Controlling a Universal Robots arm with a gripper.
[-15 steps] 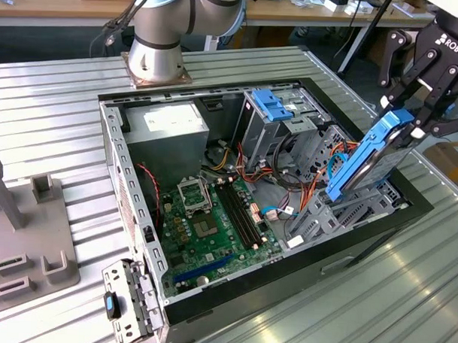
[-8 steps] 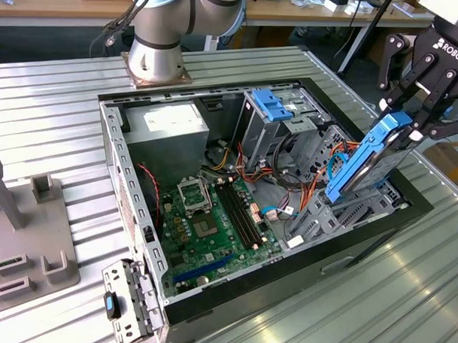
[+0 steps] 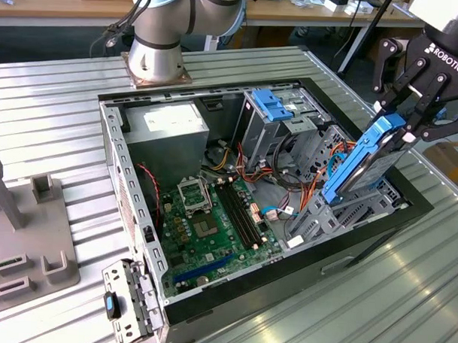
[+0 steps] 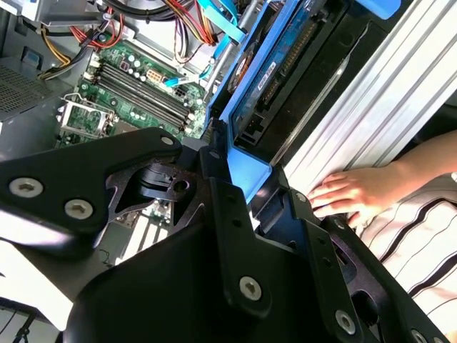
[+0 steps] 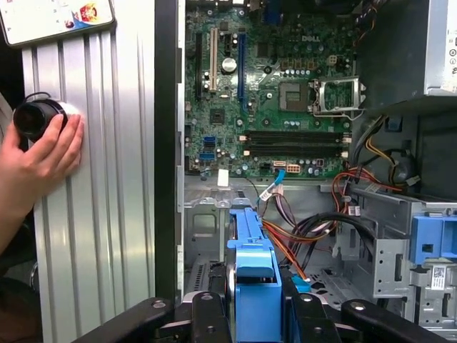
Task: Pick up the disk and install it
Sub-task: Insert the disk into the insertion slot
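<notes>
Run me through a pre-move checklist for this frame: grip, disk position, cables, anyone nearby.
1. Grip: ok. The gripper is shut on the upper end of the disk, on its blue carrier frame.
2. Disk seated: not ok. It hangs tilted, lower end down by the drive cage, upper end above the computer case.
3. Cables clear: cannot tell. Orange and red cables lie next to the cage; whether they cross the slot is hidden.
4. Person clear: not ok. A hand rests on the table beside the case.
5. Access: ok. The case is open, motherboard exposed.
</notes>
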